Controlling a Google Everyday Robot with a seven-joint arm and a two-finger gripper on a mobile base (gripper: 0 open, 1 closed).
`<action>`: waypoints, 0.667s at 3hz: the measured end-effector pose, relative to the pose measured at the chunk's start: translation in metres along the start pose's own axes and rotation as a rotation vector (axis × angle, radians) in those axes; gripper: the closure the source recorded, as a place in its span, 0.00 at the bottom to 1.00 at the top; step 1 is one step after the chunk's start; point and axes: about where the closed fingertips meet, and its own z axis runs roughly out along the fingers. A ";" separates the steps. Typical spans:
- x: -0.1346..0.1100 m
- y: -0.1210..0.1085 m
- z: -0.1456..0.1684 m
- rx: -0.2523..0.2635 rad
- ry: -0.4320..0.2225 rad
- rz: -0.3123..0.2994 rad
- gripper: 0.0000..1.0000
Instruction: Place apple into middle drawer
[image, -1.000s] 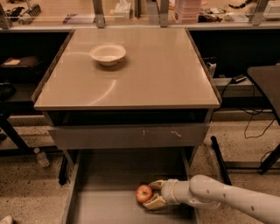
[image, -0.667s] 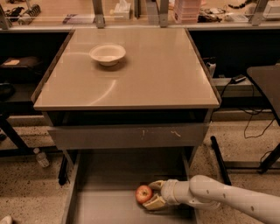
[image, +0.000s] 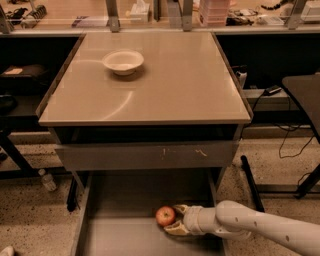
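The small red apple (image: 164, 216) lies on the flat floor of the pulled-out grey middle drawer (image: 125, 200), right of centre. My gripper (image: 173, 219) reaches in low from the right on its white arm (image: 250, 229) and sits right against the apple's right side, at floor level inside the drawer.
A white bowl (image: 123, 61) stands on the beige table top (image: 165, 85) at the back left. The grey drawer front with pale scratches (image: 145, 155) is above the open drawer. A small bottle (image: 48, 180) lies on the floor at the left, and cables and a dark table (image: 305, 95) are at the right.
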 end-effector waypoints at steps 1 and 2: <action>0.000 0.000 0.000 0.000 0.000 0.000 0.00; 0.000 0.000 0.000 0.000 0.000 0.000 0.00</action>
